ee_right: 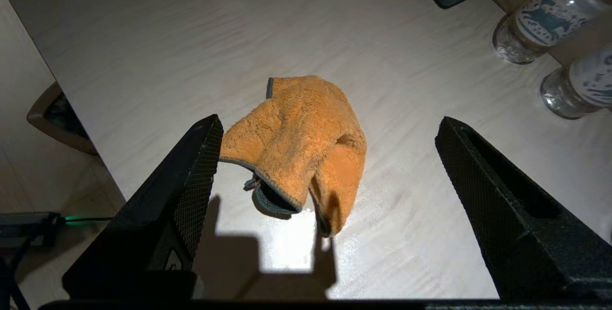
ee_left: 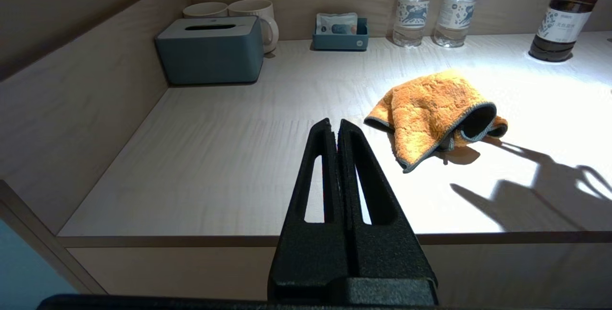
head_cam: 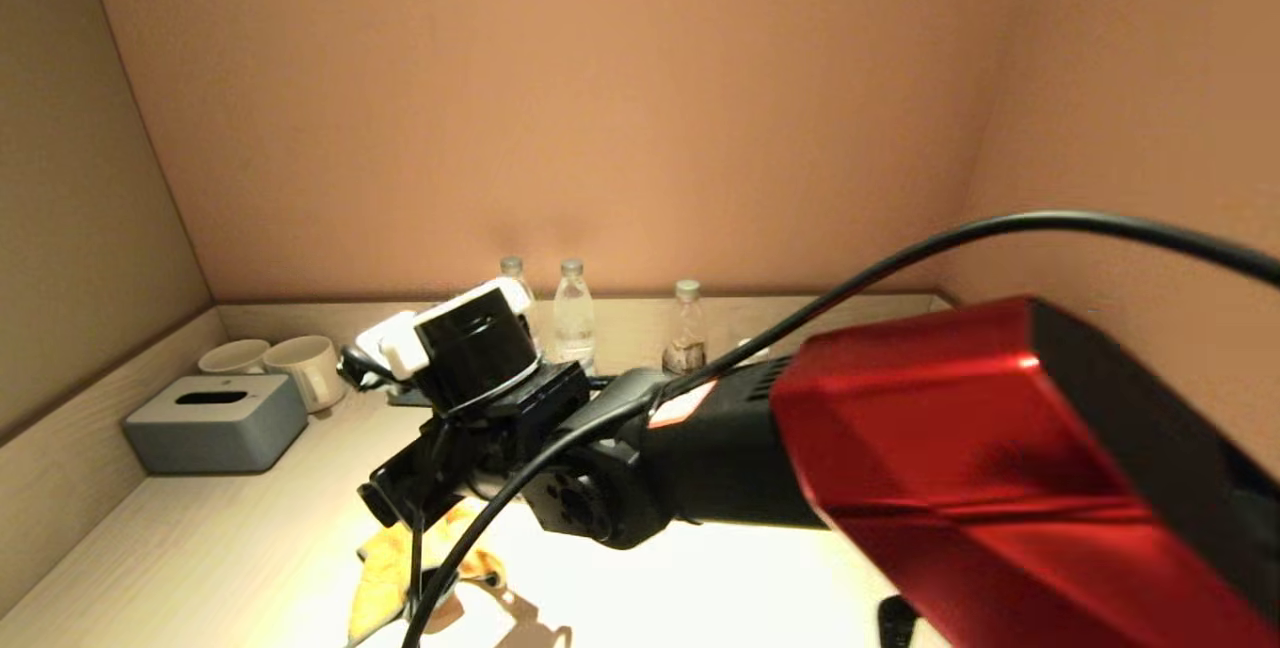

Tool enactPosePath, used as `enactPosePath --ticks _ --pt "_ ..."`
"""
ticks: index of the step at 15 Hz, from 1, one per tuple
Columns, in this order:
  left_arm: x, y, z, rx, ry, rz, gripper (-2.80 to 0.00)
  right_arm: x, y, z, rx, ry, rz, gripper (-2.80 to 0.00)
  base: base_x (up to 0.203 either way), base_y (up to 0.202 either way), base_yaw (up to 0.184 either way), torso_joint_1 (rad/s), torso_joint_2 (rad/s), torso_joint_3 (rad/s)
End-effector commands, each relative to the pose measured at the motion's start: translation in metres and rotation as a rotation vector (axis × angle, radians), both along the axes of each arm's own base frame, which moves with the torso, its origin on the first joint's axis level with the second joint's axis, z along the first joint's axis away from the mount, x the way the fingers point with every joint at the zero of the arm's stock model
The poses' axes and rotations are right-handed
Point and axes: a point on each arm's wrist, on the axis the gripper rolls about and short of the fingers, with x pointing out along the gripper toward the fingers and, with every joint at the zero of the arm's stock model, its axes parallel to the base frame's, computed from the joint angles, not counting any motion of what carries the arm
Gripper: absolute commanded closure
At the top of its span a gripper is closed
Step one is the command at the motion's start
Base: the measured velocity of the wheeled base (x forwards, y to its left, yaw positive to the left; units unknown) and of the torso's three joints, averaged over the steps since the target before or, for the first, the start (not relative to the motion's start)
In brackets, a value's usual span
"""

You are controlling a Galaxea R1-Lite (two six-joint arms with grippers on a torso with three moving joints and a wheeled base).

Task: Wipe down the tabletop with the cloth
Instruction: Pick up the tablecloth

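An orange cloth with a grey edge (ee_right: 301, 147) lies crumpled on the pale wooden tabletop (ee_left: 215, 157). It also shows in the left wrist view (ee_left: 435, 114) and, partly hidden by my right arm, in the head view (head_cam: 385, 573). My right gripper (ee_right: 327, 126) is open and empty. It hovers straight above the cloth, one finger over the cloth's edge and the other well to its side. In the head view it (head_cam: 400, 493) is just above the cloth. My left gripper (ee_left: 333, 126) is shut and empty, near the table's front edge, apart from the cloth.
A grey tissue box (head_cam: 215, 421) and two mugs (head_cam: 305, 368) stand at the back left. Two water bottles (head_cam: 573, 313), a dark drink bottle (head_cam: 686, 328) and a small blue tray (ee_left: 340, 32) line the back wall. Walls close the left and back sides.
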Motion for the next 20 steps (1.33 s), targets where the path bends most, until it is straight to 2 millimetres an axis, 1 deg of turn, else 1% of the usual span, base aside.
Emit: enactPosePath --ticks 1,2,3,4,5,6,7,8,10,11,12,14,15,16,17,18,20 --pt "0.000 0.000 0.000 0.000 0.001 0.000 0.00 -0.025 -0.037 0.067 0.084 -0.082 -0.043 -0.46 0.000 0.000 0.000 0.000 0.00 0.000" --pt "0.000 0.000 0.000 0.000 0.001 0.000 0.00 -0.033 -0.053 0.082 0.098 -0.102 -0.079 0.00 0.000 0.000 0.000 0.000 0.00 0.000" --pt "0.000 0.000 0.000 0.000 0.001 0.000 0.00 -0.044 -0.077 0.104 0.129 -0.133 -0.121 0.00 0.000 0.000 0.000 0.000 0.00 0.000" --pt "0.000 0.000 0.000 0.000 0.001 0.000 0.00 -0.056 -0.105 0.124 0.160 -0.163 -0.168 0.00 0.000 0.000 0.000 0.000 0.00 0.000" --pt "0.000 0.000 0.000 0.000 0.001 0.000 0.00 -0.066 -0.130 0.136 0.176 -0.178 -0.216 0.00 0.000 0.000 0.000 0.000 0.00 0.000" --pt "0.000 0.000 0.000 0.000 0.001 0.000 0.00 -0.079 -0.160 0.152 0.206 -0.198 -0.271 0.00 0.000 0.000 0.000 0.000 0.00 0.000" --pt "0.000 0.000 0.000 0.000 0.001 0.000 0.00 -0.090 -0.189 0.162 0.230 -0.216 -0.332 0.00 0.000 0.000 0.000 0.000 0.00 0.000" --pt "0.000 0.000 0.000 0.000 0.001 0.000 0.00 -0.100 -0.219 0.168 0.246 -0.235 -0.414 0.00 0.000 0.000 0.000 0.000 0.00 0.000" --pt "0.000 0.000 0.000 0.000 0.001 0.000 0.00 -0.113 -0.272 0.174 0.263 -0.289 -0.619 0.00 0.000 0.000 0.000 0.000 0.00 0.000" --pt "0.000 0.000 0.000 0.000 0.001 0.000 0.00 -0.124 -0.296 0.173 0.267 -0.319 -0.728 0.00 0.000 0.000 0.000 0.000 0.00 0.000" --pt "0.000 0.000 0.000 0.000 0.001 0.000 0.00 -0.135 -0.314 0.168 0.260 -0.339 -0.825 0.00 0.000 0.000 0.000 0.000 0.00 0.000" --pt "0.000 0.000 0.000 0.000 0.001 0.000 0.00 -0.147 -0.329 0.159 0.247 -0.351 -0.915 0.00 0.000 0.000 0.000 0.000 0.00 0.000" --pt "0.000 0.000 0.000 0.000 0.001 0.000 0.00 -0.165 -0.339 0.158 0.271 -0.380 -0.946 0.00 0.000 0.000 0.000 0.000 0.00 0.000" --pt "0.000 0.000 0.000 0.000 0.001 0.000 0.00 -0.178 -0.348 0.155 0.281 -0.403 -0.992 0.00 0.000 0.000 0.000 0.000 0.00 0.000" --pt "0.000 0.000 0.000 0.000 0.001 0.000 0.00 -0.191 -0.359 0.152 0.286 -0.435 -1.076 0.00 0.000 0.000 0.000 0.000 0.00 0.000" --pt "0.000 0.000 0.000 0.000 0.001 0.000 0.00 -0.212 -0.368 0.148 0.305 -0.483 -1.154 0.00 0.000 0.000 0.000 0.000 0.00 0.000" --pt "0.000 0.000 0.000 0.000 0.001 0.000 0.00 -0.241 -0.373 0.137 0.335 -0.536 -1.213 0.00 0.000 0.000 0.000 0.000 0.00 0.000"
